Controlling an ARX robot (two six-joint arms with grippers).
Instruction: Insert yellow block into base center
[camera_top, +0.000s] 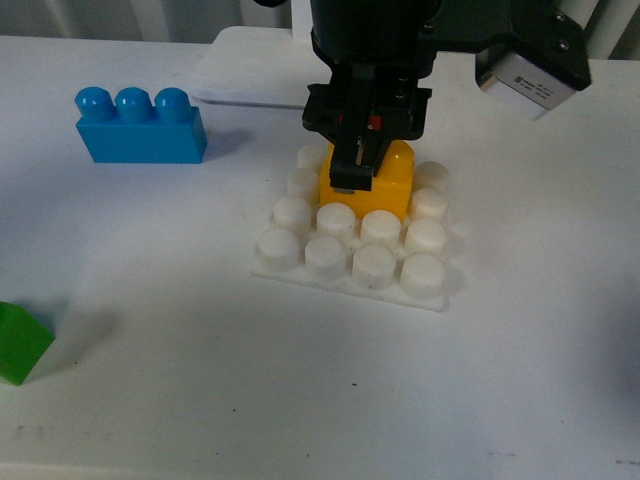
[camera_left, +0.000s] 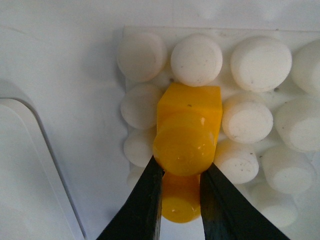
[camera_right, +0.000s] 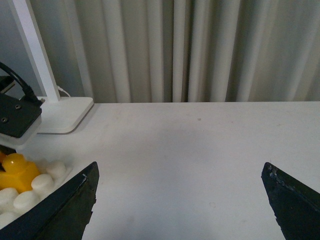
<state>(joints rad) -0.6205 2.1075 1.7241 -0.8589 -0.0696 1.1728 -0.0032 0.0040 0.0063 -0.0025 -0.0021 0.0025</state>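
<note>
Between the black fingers (camera_left: 145, 205) of the left gripper (camera_top: 352, 178) sits the yellow block (camera_left: 190, 107). The jaws are clamped on its studded top, one finger on each side, with the block's second stud showing in the narrow gap between them.

The block stands upright on the base (camera_top: 338, 282), directly under the claw. White studs flank it left and right, and two full rows of four studs lie in front of it, nearer the robot. It occupies the middle columns toward the far half of the grid (whether it is pressed fully home between the studs cannot be told from these views).

The right gripper (camera_right: 180, 205) hangs off to the side of the base with its jaws spread wide and nothing between them. A corner of the base and the yellow block show at the edge of its wrist view.

The table (camera_top: 200, 400) is white, with a few small dark specks.
- The blue three-stud brick (camera_top: 140, 130) stands well apart from the base, to the far left.
- The green block (camera_top: 20, 342) lies at the near left edge of the front view, partly cut off.
- The white lamp stand (camera_right: 62, 115) rests flat on the table behind the base, its slim white post rising out of view.

Pale pleated curtains (camera_right: 200, 50) close off the far side of the table.
</note>
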